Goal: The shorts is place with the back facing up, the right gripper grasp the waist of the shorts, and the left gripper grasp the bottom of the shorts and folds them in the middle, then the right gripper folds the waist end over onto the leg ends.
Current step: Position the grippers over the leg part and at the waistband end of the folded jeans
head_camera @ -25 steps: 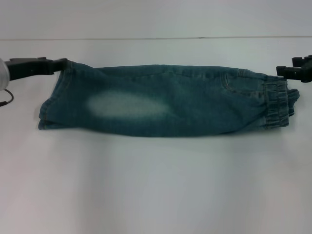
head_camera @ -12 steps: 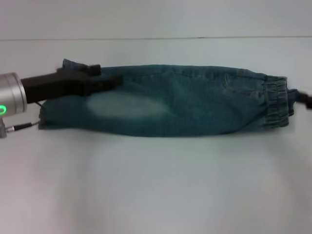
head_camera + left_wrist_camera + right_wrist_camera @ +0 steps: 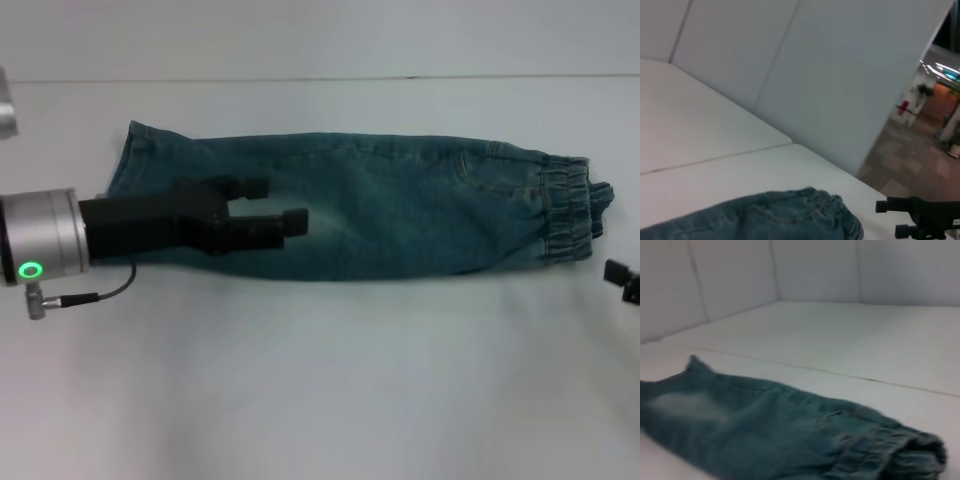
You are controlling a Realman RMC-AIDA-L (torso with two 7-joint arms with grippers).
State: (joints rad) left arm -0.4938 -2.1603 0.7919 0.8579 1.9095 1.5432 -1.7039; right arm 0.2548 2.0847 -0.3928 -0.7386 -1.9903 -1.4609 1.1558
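Observation:
The denim shorts [image 3: 400,215] lie folded lengthwise across the table, also seen in the left wrist view [image 3: 770,217] and the right wrist view [image 3: 765,430]. The gathered waist [image 3: 565,210] is at the right end and the leg ends [image 3: 130,155] are at the left. My left gripper [image 3: 275,205] is open above the leg half, fingers pointing toward the waist, and hides part of the cloth. My right gripper [image 3: 625,280] is at the right edge, nearer me than the waist and clear of it. In the left wrist view the right gripper [image 3: 900,219] shows its fingers apart, holding nothing.
The white table [image 3: 320,380] runs wide in front of the shorts. A seam line [image 3: 300,79] crosses it behind them, and white wall panels [image 3: 840,75] stand at the back. A thin cable [image 3: 100,295] hangs from my left arm.
My left gripper let go of the far leg-end corner and swung right and nearer, over the shorts. My right gripper drew away from the waist toward the near right edge.

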